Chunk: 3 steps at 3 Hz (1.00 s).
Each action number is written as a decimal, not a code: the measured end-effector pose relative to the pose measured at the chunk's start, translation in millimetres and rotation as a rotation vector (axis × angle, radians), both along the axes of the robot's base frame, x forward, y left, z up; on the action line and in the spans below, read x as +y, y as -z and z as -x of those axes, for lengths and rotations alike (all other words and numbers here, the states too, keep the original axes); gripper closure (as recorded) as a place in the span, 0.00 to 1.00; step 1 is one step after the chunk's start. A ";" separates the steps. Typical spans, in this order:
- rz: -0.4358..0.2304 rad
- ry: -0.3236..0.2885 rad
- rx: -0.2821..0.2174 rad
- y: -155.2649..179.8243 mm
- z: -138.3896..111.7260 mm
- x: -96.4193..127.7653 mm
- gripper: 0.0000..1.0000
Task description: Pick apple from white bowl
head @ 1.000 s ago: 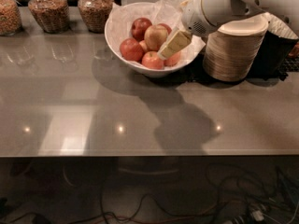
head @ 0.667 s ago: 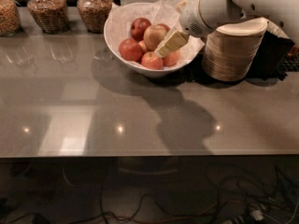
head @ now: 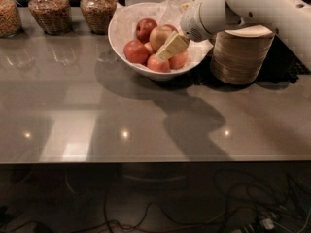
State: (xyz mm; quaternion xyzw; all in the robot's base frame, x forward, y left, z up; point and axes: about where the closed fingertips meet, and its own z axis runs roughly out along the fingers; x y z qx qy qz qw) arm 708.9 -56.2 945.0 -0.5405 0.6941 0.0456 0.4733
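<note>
The gripper [head: 164, 55] reached down among the apples [head: 135, 51] in the white bowl [head: 115, 37]. Its grip could not be told.

apples [head: 136, 51] partly hidden beneath the gripper [head: 171, 47] in the white bowl [head: 112, 30], leftmost jar [head: 7, 16] cut by the edge

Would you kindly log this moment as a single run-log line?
stage: pick approach | gripper: down in white bowl, among apples | apples: lying in bowl | beside bowl: stack of beige bowls

Glossy grey table [head: 146, 130], tangled cables [head: 194, 212] beneath
</note>
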 end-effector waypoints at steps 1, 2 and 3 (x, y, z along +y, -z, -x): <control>-0.015 0.001 0.004 7.6 -10.3 4.9 0.11; -0.023 -0.001 0.011 15.3 -19.4 10.3 0.12; -0.026 -0.002 0.023 22.5 -24.3 13.9 0.22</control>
